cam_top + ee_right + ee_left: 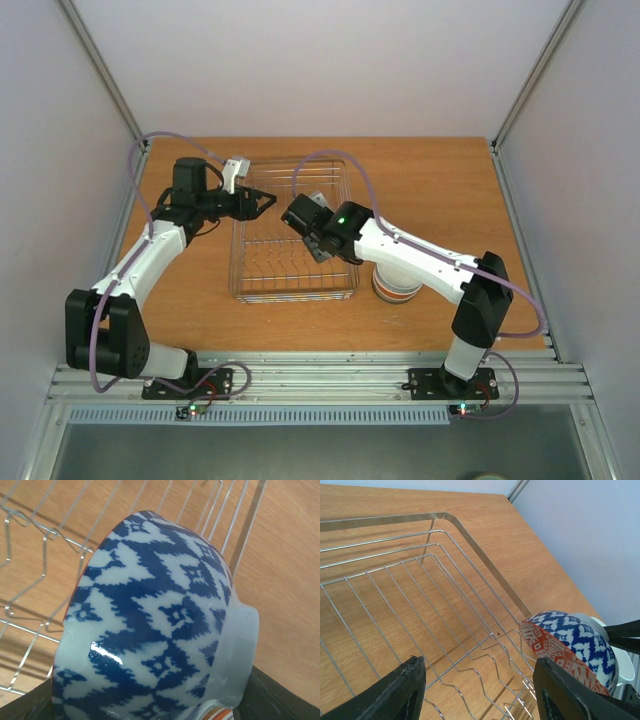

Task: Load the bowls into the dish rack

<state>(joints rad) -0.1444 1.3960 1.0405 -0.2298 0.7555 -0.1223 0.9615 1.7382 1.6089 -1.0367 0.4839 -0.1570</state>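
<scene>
The silver wire dish rack (262,285) lies mid-table; its wires fill the left wrist view (395,580) and show behind the bowl in the right wrist view (30,540). My right gripper (305,215) (155,700) is shut on a blue-white zigzag bowl (160,630), held on its side low over the rack's tines. The left wrist view also shows this bowl (580,635), with a red-patterned inside. My left gripper (262,203) (480,690) is open and empty over the rack's far left part. A stack of bowls (393,287) sits right of the rack, partly under the right arm.
The wooden table (440,190) is closed in by pale walls on three sides. The right arm (420,260) reaches across the rack's right rim. A metal rail (320,375) runs along the near edge.
</scene>
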